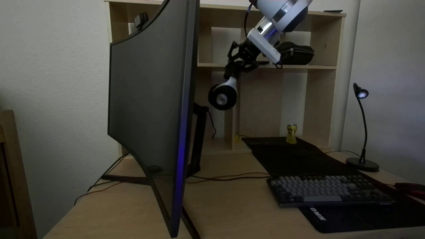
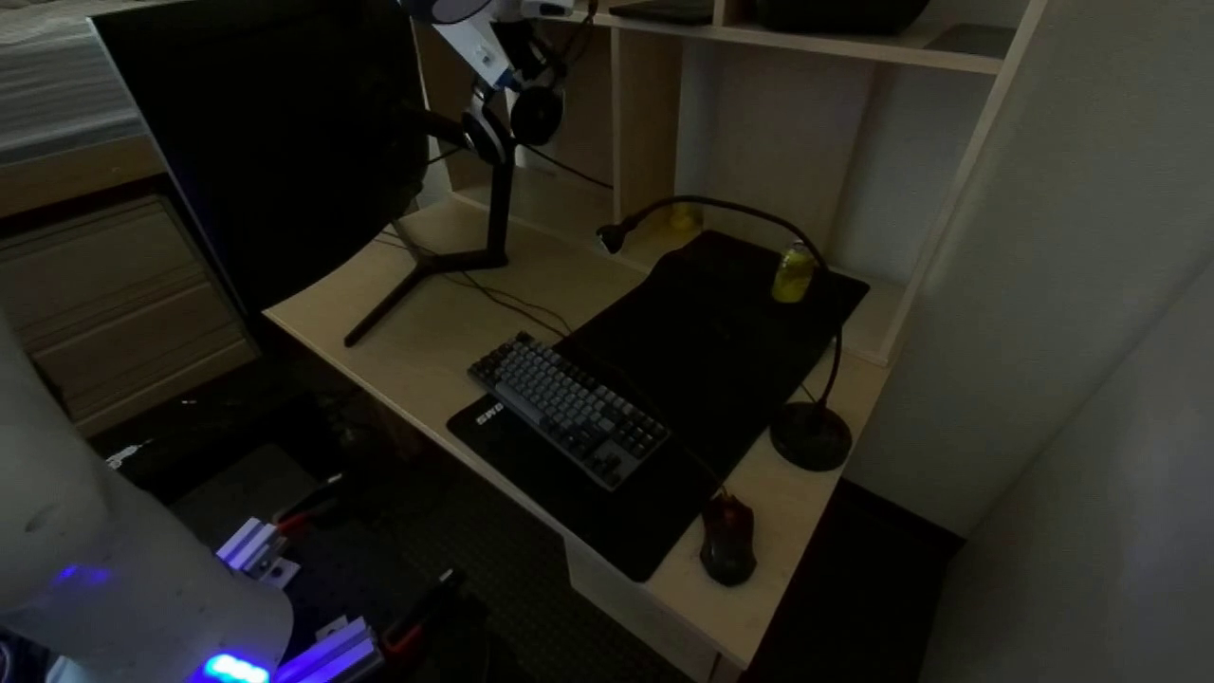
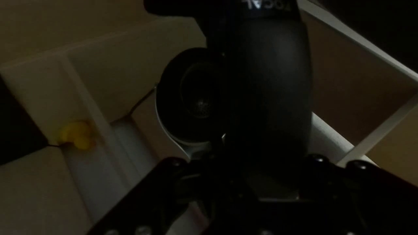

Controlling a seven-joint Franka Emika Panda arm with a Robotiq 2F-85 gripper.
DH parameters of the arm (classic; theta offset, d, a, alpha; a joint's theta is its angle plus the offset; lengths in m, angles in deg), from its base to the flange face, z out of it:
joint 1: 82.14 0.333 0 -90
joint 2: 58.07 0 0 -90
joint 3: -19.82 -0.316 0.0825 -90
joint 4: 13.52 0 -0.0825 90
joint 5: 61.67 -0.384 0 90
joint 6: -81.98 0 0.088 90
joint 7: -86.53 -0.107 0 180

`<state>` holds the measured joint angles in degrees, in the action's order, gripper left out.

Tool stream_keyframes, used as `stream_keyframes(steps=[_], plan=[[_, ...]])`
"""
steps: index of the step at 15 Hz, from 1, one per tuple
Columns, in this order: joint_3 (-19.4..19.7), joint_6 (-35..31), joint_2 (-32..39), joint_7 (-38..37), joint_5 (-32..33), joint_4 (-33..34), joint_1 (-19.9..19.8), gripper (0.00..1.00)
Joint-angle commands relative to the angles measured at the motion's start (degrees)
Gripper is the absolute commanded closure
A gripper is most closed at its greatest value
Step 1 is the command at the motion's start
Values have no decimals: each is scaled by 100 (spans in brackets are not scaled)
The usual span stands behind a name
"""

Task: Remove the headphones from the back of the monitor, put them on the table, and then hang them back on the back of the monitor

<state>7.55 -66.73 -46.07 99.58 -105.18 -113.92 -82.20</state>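
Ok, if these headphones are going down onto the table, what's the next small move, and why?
Probably ease the claw away from the monitor before lowering: it holds the headphones above the table, and in both exterior views they appear close to the stand, so descending straight down might snag.

The light wooden desk point(image 1: 239, 215) carried the splayed legs point(image 2: 390, 303) of the curved monitor point(image 1: 149, 93), a long black mat point(image 2: 692, 351), a gooseneck lamp point(image 2: 811, 438) and, just beside the mat, a computer mouse point(image 2: 728, 545); thin cables point(image 1: 225, 179) crossed the wood between legs and mat.
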Motion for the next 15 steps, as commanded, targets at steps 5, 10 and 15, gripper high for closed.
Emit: stream_keyframes(steps=[5,10,15], plan=[[1057,200,-801,-2065,3242,-1347,93,80],[1222,-621,-119,-2841,3386,-1857,98,80],[1387,-2438,1025,-3542,3399,-1677,360,80]])
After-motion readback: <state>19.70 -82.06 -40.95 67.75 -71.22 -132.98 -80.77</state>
